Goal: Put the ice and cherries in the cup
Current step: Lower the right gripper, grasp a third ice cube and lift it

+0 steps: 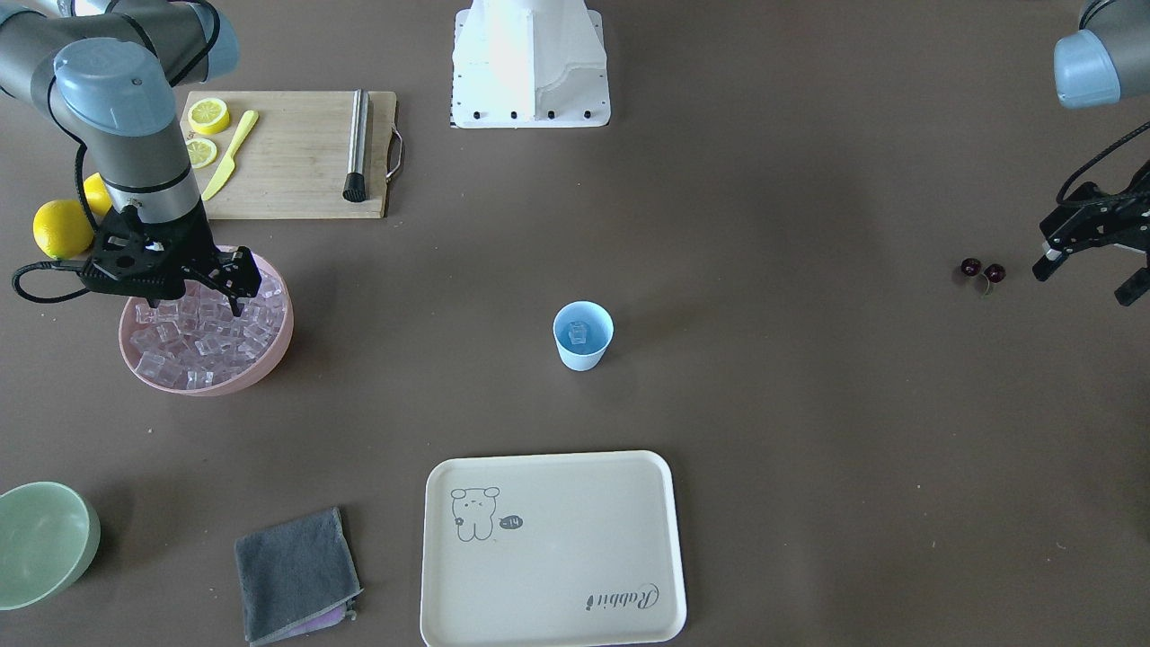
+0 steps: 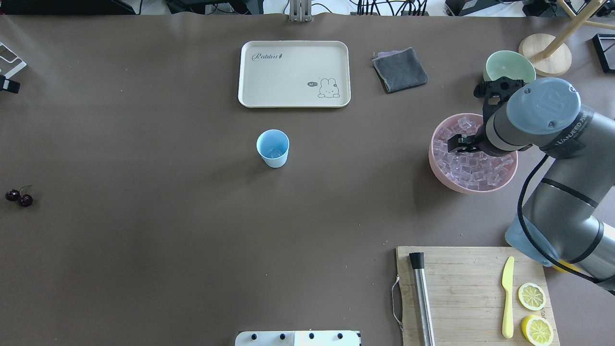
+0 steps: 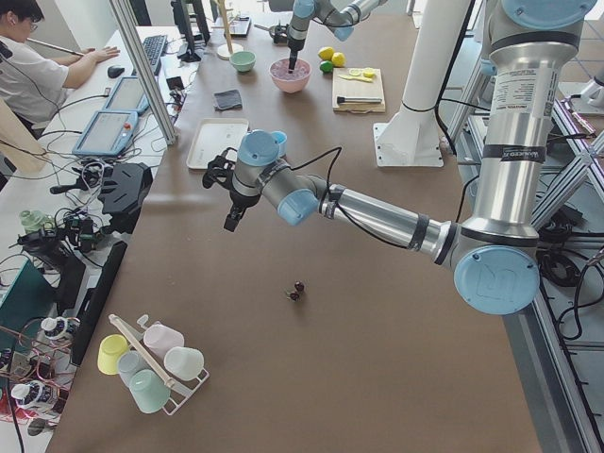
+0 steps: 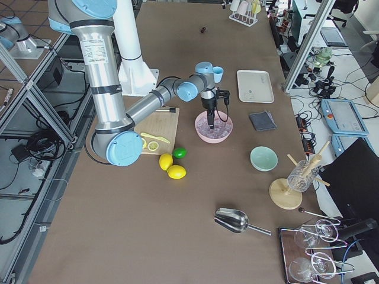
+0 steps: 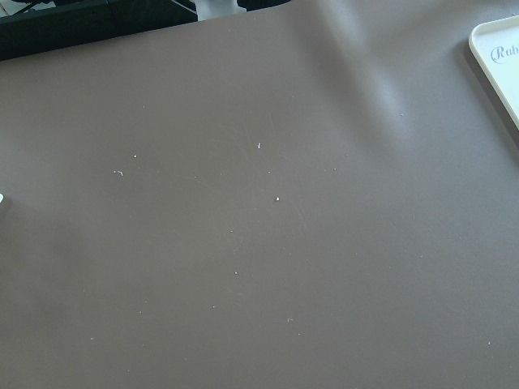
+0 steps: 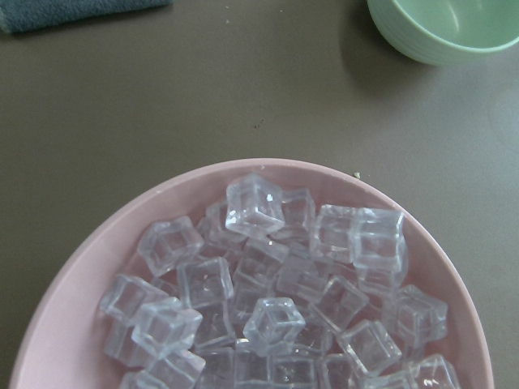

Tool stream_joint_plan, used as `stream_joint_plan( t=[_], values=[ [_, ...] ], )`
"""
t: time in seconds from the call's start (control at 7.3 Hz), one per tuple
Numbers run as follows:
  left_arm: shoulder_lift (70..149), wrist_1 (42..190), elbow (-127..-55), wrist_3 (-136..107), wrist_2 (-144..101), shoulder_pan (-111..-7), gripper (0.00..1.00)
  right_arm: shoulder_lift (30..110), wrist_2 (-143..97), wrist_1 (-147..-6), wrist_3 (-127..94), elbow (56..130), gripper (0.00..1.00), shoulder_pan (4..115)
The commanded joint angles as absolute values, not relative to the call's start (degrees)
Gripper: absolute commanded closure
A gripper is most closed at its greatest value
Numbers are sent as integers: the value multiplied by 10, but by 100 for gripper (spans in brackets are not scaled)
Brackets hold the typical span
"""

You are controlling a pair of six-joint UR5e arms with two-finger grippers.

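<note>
Right gripper [image 1: 235, 301] jaws dip among the ice [image 6: 255, 204] in the pink bowl [image 1: 260, 370]; they are wide open, and the wrist blocks them overhead. Left gripper [image 1: 1089, 272] is clipped by the frame edge. Green bowl [image 1: 36, 539] at the desk corner is cut off. Ice count in the cup [image 1: 582, 358] is unclear.

The blue cup [image 2: 273, 148] stands mid-table with a bit of ice [image 2: 275, 153] inside. The cherries [image 2: 19, 197] lie way off to the left. On the right, the right gripper [image 2: 456, 143] hangs over a pink bowl [image 2: 456, 185] full of ice.
</note>
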State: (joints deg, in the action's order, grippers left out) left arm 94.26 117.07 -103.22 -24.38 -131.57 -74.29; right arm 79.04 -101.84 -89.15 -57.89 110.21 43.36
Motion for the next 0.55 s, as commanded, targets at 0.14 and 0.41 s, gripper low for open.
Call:
stream_joint_plan(
  t=[0.14, 0.41],
  values=[
    [944, 1171, -1033, -243, -1316, -738, 1, 803, -1017, -892, -595, 1101, 22, 410],
    [943, 1171, -1034, -243, -1315, -738, 1, 804, -1016, -893, -602, 1101, 46, 403]
  ],
)
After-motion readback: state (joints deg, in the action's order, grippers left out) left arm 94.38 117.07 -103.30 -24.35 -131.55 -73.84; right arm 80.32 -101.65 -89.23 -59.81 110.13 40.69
